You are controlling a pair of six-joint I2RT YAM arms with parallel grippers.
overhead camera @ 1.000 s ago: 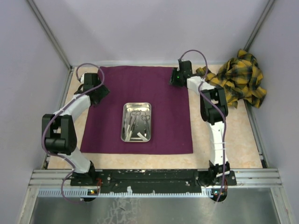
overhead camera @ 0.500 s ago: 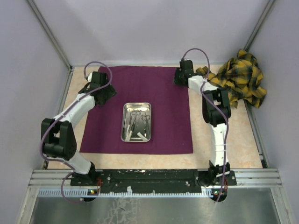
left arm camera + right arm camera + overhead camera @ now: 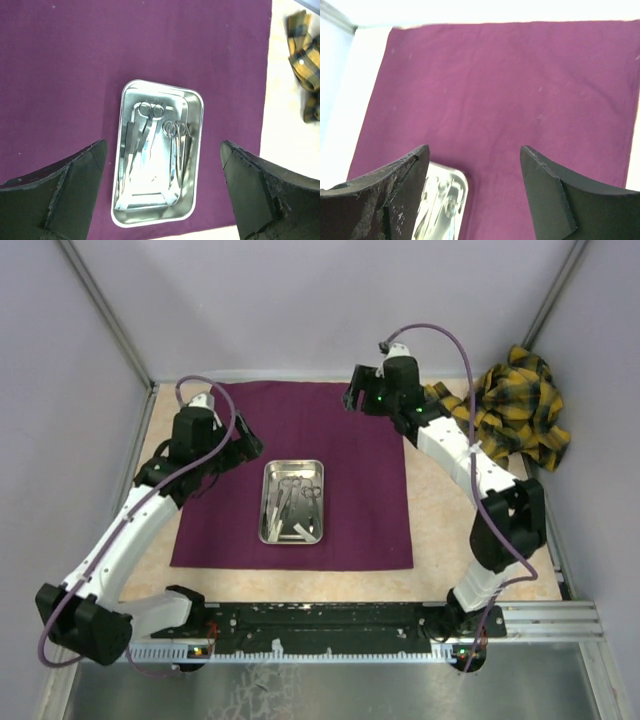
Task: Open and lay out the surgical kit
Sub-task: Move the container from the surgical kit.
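Left gripper [image 3: 243, 444], seen from above, hangs over the left part of the dark purple cloth wrap [image 3: 345, 455], its jaws spread wide and holding nothing. In the left wrist view the left gripper [image 3: 163, 147] frames the steel tray [image 3: 197, 135] between its two dark fingers [image 3: 75, 185], neither of which touches the tray or the cloth.

Right gripper [image 3: 353, 400] hangs over the far right part of the wrap, its jaws likewise wide apart and empty. The right wrist view shows bare purple cloth [image 3: 520, 85] between the fingers [image 3: 547, 195], with one corner of the tray [image 3: 461, 177] at the lower left.

The wrap lies unfolded and flat on the beige table [image 3: 455, 540], a near-square sheet between the two arms. The rectangular tray [image 3: 266, 502] stands on the middle of the wrap, long side running near to far.

Contents of the tray, from the left wrist view:
- one pair of scissors [image 3: 145, 130] with ring handles at one end, blades slanting toward the other end;
- a second, smaller ring-handled instrument [image 3: 176, 145] beside it, lying along the tray;
- a slim straight instrument, probably forceps [image 3: 126, 150], against the long wall;
- a pale flat piece [image 3: 299, 531] at the near end, too small to identify.

All instruments lie inside the tray. A crumpled yellow and black plaid cloth [image 3: 515, 405] sits at the far right of the table, off the wrap.
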